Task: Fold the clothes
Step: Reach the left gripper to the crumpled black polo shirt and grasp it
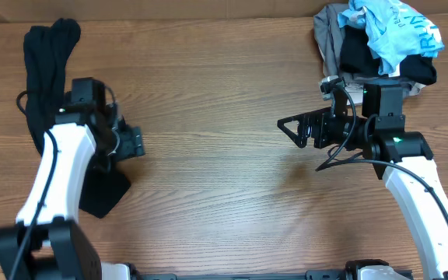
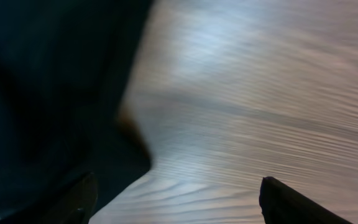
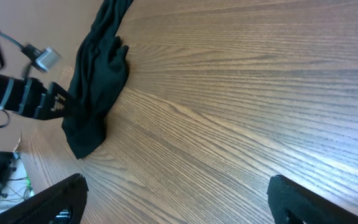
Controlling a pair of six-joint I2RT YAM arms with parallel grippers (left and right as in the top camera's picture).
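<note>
The black T-shirt (image 1: 45, 70) lies bunched in a long strip at the table's left side, from the far edge down under my left arm. It fills the left of the left wrist view (image 2: 42, 93) and shows far off in the right wrist view (image 3: 95, 87). No logo or tag shows. My left gripper (image 1: 137, 144) is open at the shirt's right edge, with one finger over the fabric and the other over bare wood (image 2: 176, 186). My right gripper (image 1: 286, 128) is open and empty over bare wood at centre right (image 3: 176, 186), far from the shirt.
A heap of clothes (image 1: 341, 62) sits at the far right corner: grey garments (image 1: 329, 39), a light blue printed garment (image 1: 395, 27) on top and a dark piece (image 1: 360, 54). My left arm (image 3: 17, 96) shows in the right wrist view.
</note>
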